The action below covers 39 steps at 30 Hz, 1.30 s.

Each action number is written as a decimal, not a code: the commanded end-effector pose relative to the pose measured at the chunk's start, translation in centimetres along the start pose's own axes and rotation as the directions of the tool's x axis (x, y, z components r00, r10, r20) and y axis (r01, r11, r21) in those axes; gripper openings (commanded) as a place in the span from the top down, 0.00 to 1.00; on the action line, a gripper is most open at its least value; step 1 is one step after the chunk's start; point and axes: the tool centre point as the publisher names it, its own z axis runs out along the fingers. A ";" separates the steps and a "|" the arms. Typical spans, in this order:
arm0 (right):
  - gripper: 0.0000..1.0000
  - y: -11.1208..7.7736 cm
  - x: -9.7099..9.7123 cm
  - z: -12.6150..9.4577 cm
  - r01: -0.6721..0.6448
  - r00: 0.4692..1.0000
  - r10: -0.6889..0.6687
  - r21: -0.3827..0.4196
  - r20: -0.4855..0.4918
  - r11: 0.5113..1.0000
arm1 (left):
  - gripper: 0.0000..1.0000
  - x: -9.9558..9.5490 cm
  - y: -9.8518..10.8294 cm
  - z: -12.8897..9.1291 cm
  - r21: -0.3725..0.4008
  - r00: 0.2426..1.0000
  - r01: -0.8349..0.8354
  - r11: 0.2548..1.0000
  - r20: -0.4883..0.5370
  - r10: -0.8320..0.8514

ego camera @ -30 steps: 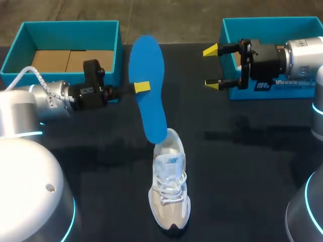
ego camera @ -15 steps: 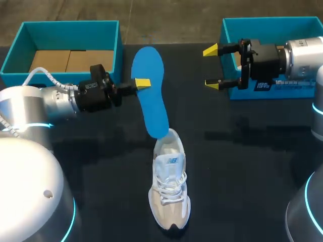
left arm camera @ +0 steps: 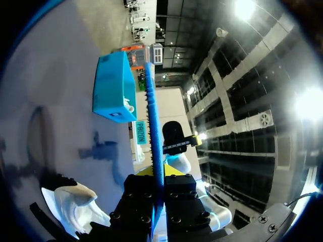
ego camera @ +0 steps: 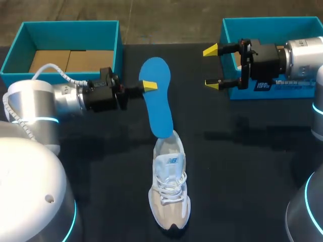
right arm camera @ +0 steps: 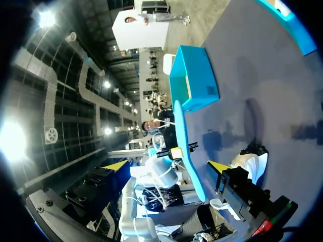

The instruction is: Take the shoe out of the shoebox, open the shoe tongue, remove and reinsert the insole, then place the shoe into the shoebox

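Two grippers: the left gripper (ego camera: 148, 86) pinches the blue insole (ego camera: 159, 108) at frame centre, its lower end at the heel opening of the shoe (ego camera: 169, 191); the right gripper (ego camera: 212, 67) hangs spread, upper right. Unbraced, the shoe may slide if the insole snags.

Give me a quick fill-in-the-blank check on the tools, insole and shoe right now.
The left tool is ____ on the insole.
The insole's lower end meets the shoe at its ____ end.
The right tool, holding nothing, is ____.
Missing words: shut; heel; open.
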 end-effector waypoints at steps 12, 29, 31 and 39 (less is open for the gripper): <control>0.00 -0.1 0.0 0.1 0.000 1.000 0.000 -0.002 0.000 1.000 | 1.00 -1.8 -0.5 0.6 -0.062 0.993 0.114 0.992 -0.006 -0.114; 0.00 -0.8 3.4 0.0 0.074 0.940 -0.089 0.056 0.329 0.996 | 1.00 -1.4 0.1 1.1 -0.086 0.996 0.092 0.992 0.001 -0.092; 0.00 -1.0 4.2 0.2 0.079 0.909 -0.101 0.072 0.405 0.994 | 1.00 -1.4 0.1 1.1 -0.086 0.996 0.092 0.992 0.001 -0.092; 0.00 -2.2 6.7 2.5 0.080 0.720 -0.132 0.106 0.681 0.991 | 1.00 -1.4 0.1 1.1 -0.086 0.996 0.092 0.992 0.001 -0.092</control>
